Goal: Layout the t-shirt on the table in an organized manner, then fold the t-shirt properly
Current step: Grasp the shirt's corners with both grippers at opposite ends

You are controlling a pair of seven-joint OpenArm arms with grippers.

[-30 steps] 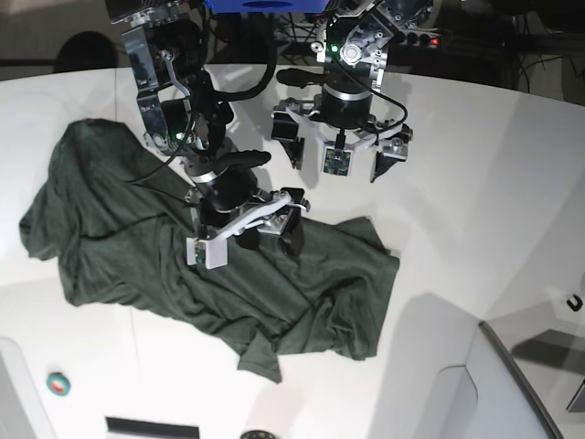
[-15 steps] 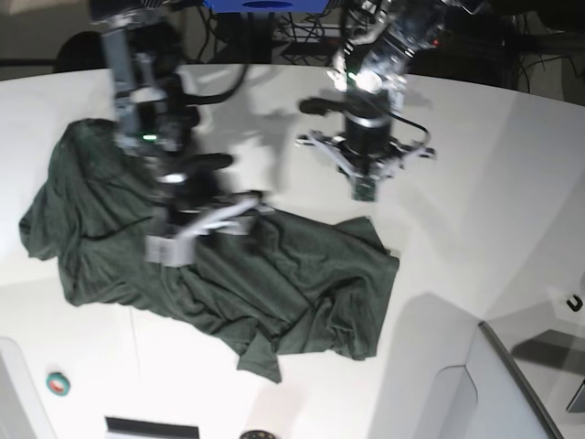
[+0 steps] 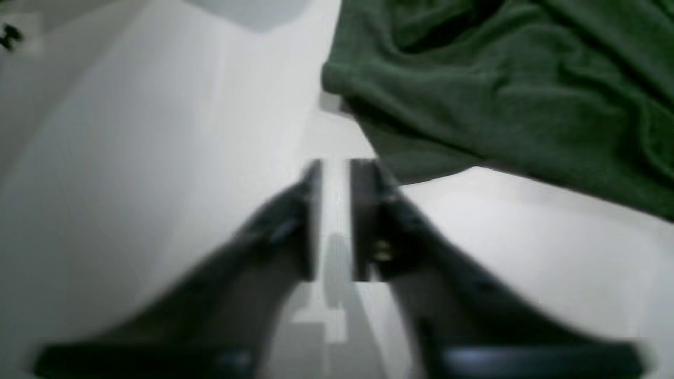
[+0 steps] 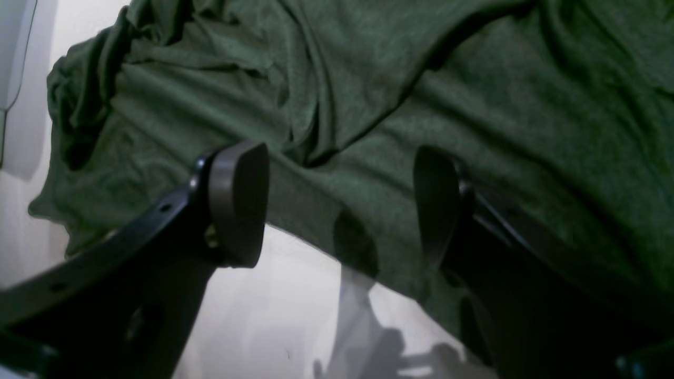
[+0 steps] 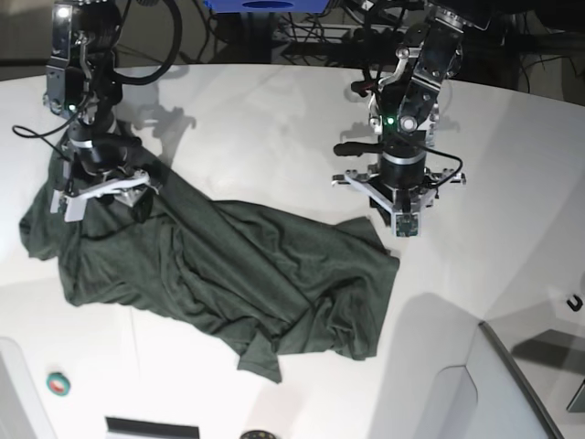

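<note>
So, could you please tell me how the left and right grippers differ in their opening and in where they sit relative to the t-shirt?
The left gripper has its fingers nearly together, a thin gap between them; the right gripper has its fingers spread wide. The left gripper is over the bare table, beside the t-shirt edge; the right gripper is over the cloth itself. Neither holds fabric.

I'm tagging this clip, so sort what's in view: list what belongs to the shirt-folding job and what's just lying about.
Belongs to the job:
t-shirt, crumpled
table
left gripper, over bare table
right gripper, over the shirt

Lying about:
small green-and-red object
black hook-shaped item
</note>
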